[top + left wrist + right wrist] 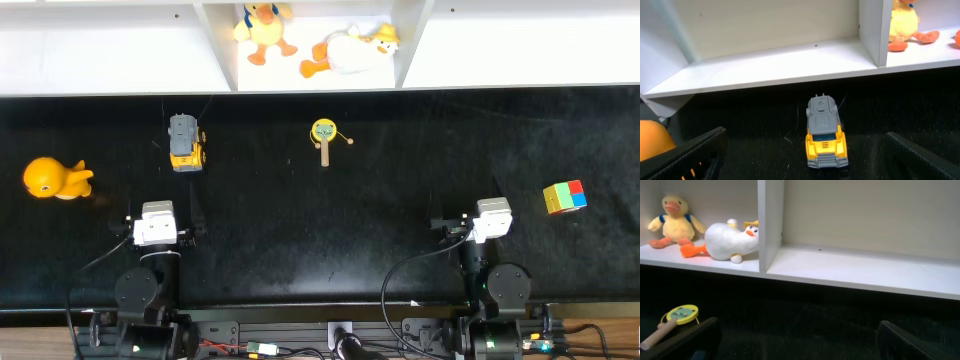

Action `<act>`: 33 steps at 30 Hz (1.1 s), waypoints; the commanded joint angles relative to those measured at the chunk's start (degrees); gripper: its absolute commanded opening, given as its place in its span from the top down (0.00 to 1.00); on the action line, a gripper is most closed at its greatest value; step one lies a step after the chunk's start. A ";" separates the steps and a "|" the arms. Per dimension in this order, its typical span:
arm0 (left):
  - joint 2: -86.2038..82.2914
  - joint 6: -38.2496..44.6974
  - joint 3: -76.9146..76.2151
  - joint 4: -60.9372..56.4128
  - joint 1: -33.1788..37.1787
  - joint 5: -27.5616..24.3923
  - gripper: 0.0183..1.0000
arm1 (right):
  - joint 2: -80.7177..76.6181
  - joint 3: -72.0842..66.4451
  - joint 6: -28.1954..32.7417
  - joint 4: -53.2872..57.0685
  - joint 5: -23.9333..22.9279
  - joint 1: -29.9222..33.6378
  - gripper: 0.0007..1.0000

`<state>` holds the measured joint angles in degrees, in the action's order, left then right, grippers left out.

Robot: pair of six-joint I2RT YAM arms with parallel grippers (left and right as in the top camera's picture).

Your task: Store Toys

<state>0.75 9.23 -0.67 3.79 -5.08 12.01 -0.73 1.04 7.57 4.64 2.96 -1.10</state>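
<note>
1. Top view: the black desk (300,230) ends at a white shelf (100,50) along its far edge. A yellow-and-grey toy truck (186,142) stands ahead of the left end effector (157,218), its long axis running toward the shelf.
2. Left wrist view: the fingers are spread and hold nothing. The truck's nose faces them, and a strip of desk separates it from the shelf lip.
3. Right wrist view: the right end effector (797,330) is spread. A green-faced wooden rattle (675,320) lies on the desk, well short of the shelf.
</note>
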 commanded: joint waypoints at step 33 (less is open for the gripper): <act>17.68 -15.69 -29.57 27.17 7.04 -11.98 0.00 | 0.48 -0.76 0.15 -0.35 -0.02 0.02 0.00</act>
<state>15.84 -5.67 -25.34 28.73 0.80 1.78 -0.73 1.04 7.55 4.62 2.96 -1.13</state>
